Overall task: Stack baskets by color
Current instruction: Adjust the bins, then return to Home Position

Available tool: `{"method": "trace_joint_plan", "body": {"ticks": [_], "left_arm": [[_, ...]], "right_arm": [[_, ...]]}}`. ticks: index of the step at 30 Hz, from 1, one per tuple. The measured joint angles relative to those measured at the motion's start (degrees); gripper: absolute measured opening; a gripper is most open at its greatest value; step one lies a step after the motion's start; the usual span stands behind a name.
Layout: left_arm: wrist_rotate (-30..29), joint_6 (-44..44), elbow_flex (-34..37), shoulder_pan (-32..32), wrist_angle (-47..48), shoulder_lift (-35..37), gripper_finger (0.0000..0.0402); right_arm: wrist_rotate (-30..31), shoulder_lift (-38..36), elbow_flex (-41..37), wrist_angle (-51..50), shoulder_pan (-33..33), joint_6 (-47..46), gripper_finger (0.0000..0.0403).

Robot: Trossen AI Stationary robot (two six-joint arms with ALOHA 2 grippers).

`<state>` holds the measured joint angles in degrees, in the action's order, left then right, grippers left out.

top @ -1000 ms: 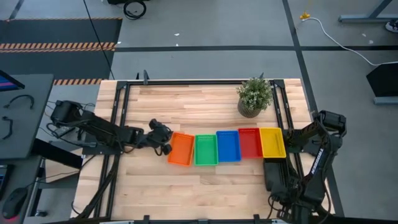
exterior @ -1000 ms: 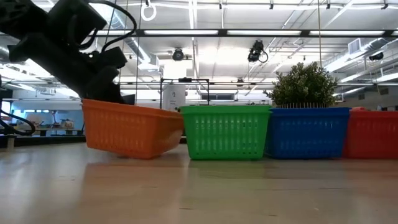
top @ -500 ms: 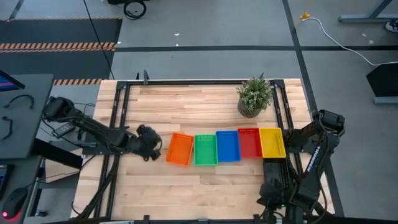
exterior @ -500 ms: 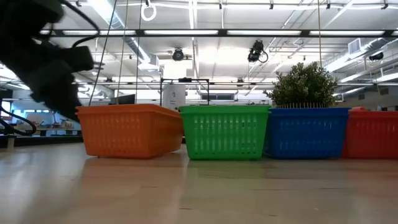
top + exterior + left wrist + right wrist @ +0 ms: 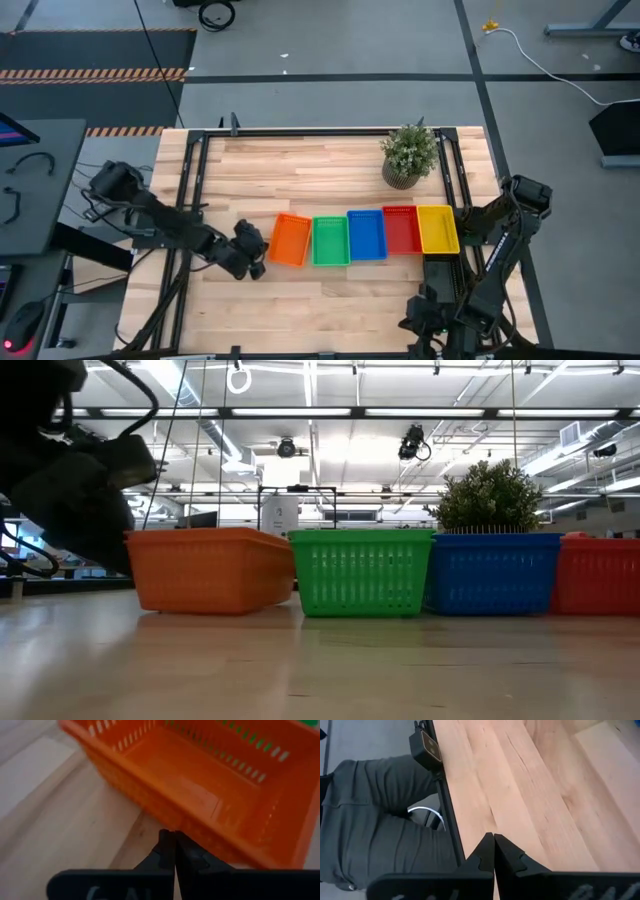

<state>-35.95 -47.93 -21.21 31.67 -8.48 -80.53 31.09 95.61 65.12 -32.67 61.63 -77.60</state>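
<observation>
Five shallow slotted plastic baskets sit in one row across the middle of the wooden tabletop (image 5: 300,170): orange basket (image 5: 291,240), green basket (image 5: 331,240), blue basket (image 5: 367,234), red basket (image 5: 402,229), yellow basket (image 5: 438,228), each touching the next. Orange one sits slightly skewed to the row.

Left end effector (image 5: 256,268) is just beside the orange basket's outer corner, fingers pressed fully together, holding nothing. Right end effector (image 5: 493,841) is also fully closed and empty, raised above the tabletop's near right edge, away from the row.

Risks as I read it:
- closed left fingers this near the orange rim could shove it into the green basket and shift the whole row
- skewed orange basket makes a clean rim grip harder
- small potted green plant (image 5: 408,154) stands close behind the blue and red baskets; a wide swing could tip it
</observation>
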Motion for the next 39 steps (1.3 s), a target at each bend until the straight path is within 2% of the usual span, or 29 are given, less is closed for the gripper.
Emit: {"method": "trace_joint_plan", "body": {"ticks": [8, 14, 16, 25, 32, 35, 39], "left_arm": [[0.1, 6.0, 0.0, -3.5, -11.4, -4.0, 0.0006], [-0.1, 11.3, -2.1, -4.0, -12.1, -3.7, 0.0006], [-0.5, 11.6, -3.4, -3.9, -8.8, -3.2, 0.0006], [-3.8, 6.1, -10.2, -2.6, 18.5, 2.6, 0.0006], [-3.7, 3.2, -12.2, -0.4, 25.0, 3.1, 0.0007], [-4.5, 3.1, -12.4, 0.2, 25.5, 3.4, 0.0005], [-7.5, 3.1, -16.0, 1.8, 31.3, 5.8, 0.0006]], "right_arm": [[1.1, 0.0, 0.0, -0.1, 0.0, -0.2, 0.0002], [2.5, 0.0, 0.0, -0.7, 0.0, -0.2, 0.0002], [2.5, 0.0, 0.0, -1.2, 0.0, -0.2, 0.0002], [5.1, 0.0, 0.0, -1.9, 0.0, -0.2, 0.0002], [8.9, 0.0, 0.0, -3.3, 0.1, 1.7, 0.0002], [9.7, 0.0, 1.2, -6.8, -0.6, 1.7, 0.0001], [10.2, 0.0, 6.5, -16.0, -2.4, 3.0, 0.0001]]}}
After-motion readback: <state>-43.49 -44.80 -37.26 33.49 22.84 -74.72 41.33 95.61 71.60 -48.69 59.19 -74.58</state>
